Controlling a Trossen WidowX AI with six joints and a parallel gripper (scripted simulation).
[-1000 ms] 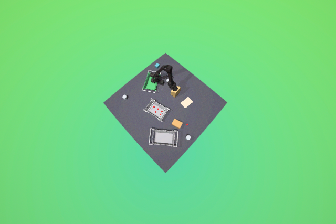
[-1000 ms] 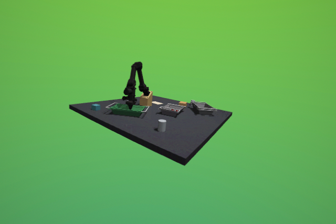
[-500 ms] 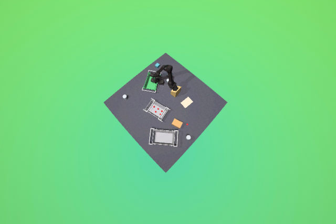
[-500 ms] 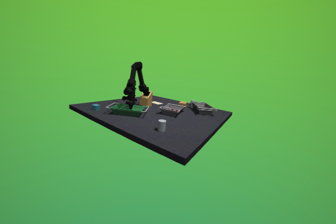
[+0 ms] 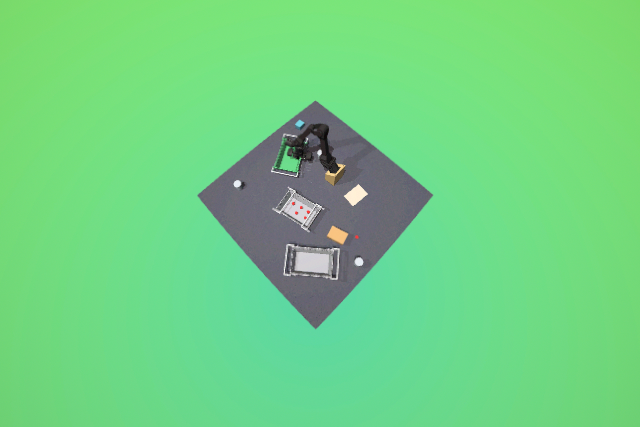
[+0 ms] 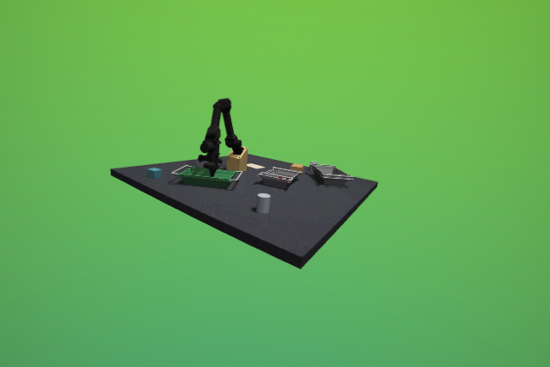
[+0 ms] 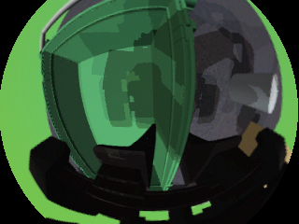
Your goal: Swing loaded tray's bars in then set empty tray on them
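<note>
The loaded grey tray (image 5: 281, 203) (image 6: 271, 180) holds several small red blocks and stands mid-table; its wire bars are too small to judge. A green empty tray (image 5: 283, 161) (image 6: 199, 177) (image 7: 117, 70) lies at the table's far left side, wire bars at its ends. My gripper (image 5: 297, 152) (image 6: 212, 172) (image 7: 163, 126) is down in this green tray, at its long wall nearest the arm's base. In the wrist view the fingers straddle that wall and are closed onto it. The tray rests on the table.
A larger empty grey tray (image 5: 311, 261) (image 6: 331, 174) lies at the near side. Also on the table: a blue cube (image 5: 299, 123) (image 6: 154, 172), white cylinders (image 5: 237, 184) (image 6: 263, 202) (image 5: 358, 261) (image 7: 254, 91), an orange block (image 5: 337, 234) (image 6: 296, 168), a cream pad (image 5: 355, 195), the tan base box (image 5: 336, 174) (image 6: 236, 159).
</note>
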